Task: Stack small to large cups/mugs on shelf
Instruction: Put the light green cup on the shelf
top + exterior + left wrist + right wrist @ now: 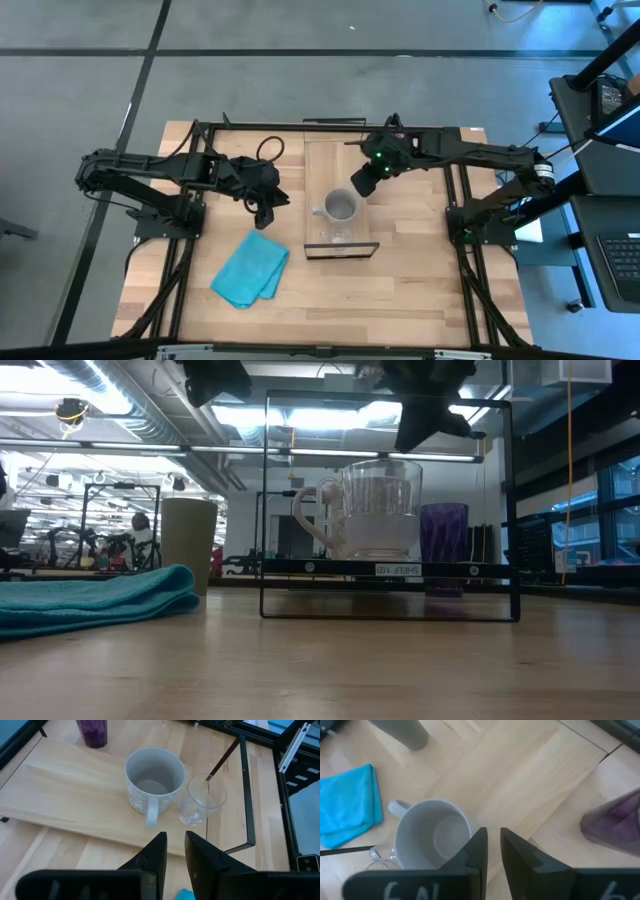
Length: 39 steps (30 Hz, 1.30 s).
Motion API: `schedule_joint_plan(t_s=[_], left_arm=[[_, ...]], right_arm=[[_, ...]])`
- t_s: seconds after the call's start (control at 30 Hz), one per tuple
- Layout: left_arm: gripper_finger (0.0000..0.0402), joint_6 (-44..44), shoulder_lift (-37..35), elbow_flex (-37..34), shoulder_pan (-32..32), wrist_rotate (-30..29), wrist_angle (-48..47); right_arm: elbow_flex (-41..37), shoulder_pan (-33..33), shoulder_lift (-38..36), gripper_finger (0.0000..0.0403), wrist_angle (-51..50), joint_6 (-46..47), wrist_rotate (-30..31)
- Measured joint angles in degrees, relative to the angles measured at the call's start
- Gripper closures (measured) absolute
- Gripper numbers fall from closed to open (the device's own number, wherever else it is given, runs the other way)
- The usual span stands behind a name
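Observation:
The grey handled mug [341, 208] stands upright on the light-wood shelf [322, 165]. The tiny clear glass [201, 802] stands on the shelf next to it, toward the near end. The purple tumbler [443, 546] stands by the shelf's far end. The olive-brown cup [188, 545] stands on the table left of the shelf, hidden under my left arm in the high view. My right gripper [362, 181] hovers slightly open above the mug's far right rim. My left gripper [266, 207] is slightly open and empty, left of the shelf.
A turquoise cloth [250, 268] lies folded on the table at the near left of the shelf. The shelf board rests on a thin black metal frame [515, 510] that rises above it. Bare tabletop [420, 290] lies in front and to the right.

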Motion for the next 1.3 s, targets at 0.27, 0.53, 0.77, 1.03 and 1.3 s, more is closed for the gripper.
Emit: schedule_joint_plan(t_s=[0.27,0.53,0.77,1.03,1.3], left_arm=[[0.0339,-1.64,-0.01,0.00,0.81,-0.33,0.81],[0.0337,-4.81,-0.03,0.00,7.90,-0.78,-13.00],[0.0304,-9.25,-0.02,0.00,11.27,-1.05,-20.03],[0.0290,-16.92,2.28,0.07,16.66,2.13,-21.34],[0.0291,-16.59,11.02,0.09,18.68,4.09,-23.40]], right_arm=[[0.00,-1.13,-2.15,0.0349,-0.07,0.22,0.55],[0.00,-1.28,-6.03,0.0343,-0.44,2.05,11.61],[0.00,-2.55,-8.64,0.0279,-1.32,3.41,15.85],[0.00,-7.86,-9.62,0.0227,-2.04,-0.13,16.14],[0.00,-12.74,-10.14,0.0228,-2.12,-3.03,13.39]])
